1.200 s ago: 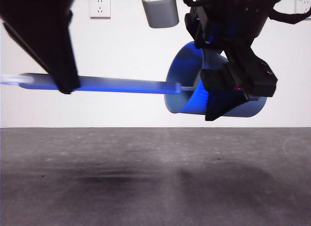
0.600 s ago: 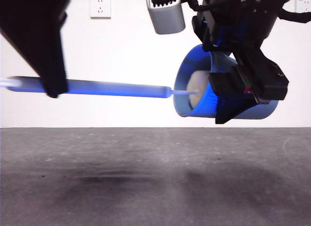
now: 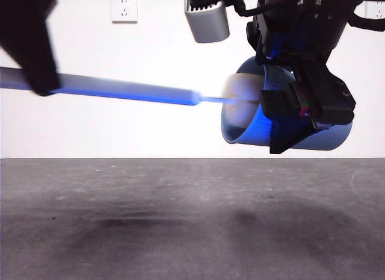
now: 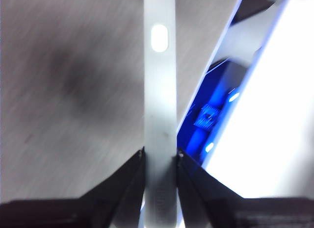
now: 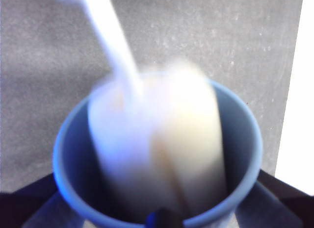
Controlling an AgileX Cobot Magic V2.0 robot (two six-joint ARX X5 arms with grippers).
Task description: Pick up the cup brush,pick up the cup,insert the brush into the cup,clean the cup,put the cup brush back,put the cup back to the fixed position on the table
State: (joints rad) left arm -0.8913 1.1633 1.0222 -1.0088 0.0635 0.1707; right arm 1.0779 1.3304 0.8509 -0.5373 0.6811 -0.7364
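Observation:
The light blue cup point(image 3: 242, 134) lies on its side in the air above the table point(image 3: 180, 220), mouth toward the left. My right gripper point(image 3: 301, 114) is shut on the cup. In the right wrist view the cup's rim point(image 5: 68, 139) sits between the two jaws of the right gripper point(image 5: 157, 201). My left gripper point(image 3: 36, 78), at the upper left, is shut on the cup brush's long handle point(image 3: 126, 91). The handle point(image 4: 159, 115) runs straight out from between the jaws of the left gripper point(image 4: 159, 157). The blurred cream sponge head point(image 3: 240, 99) sits at the cup's mouth, partly inside point(image 5: 167, 139).
A white wall with a socket point(image 3: 124, 8) stands behind the table. A grey cylindrical part point(image 3: 207, 22) hangs from the right arm above the cup. Both arms cast soft shadows on the table below.
The left gripper has drawn the brush leftward and upward, so the sponge head has slid from deep in the cup out to its mouth. The cup has shifted slightly right.

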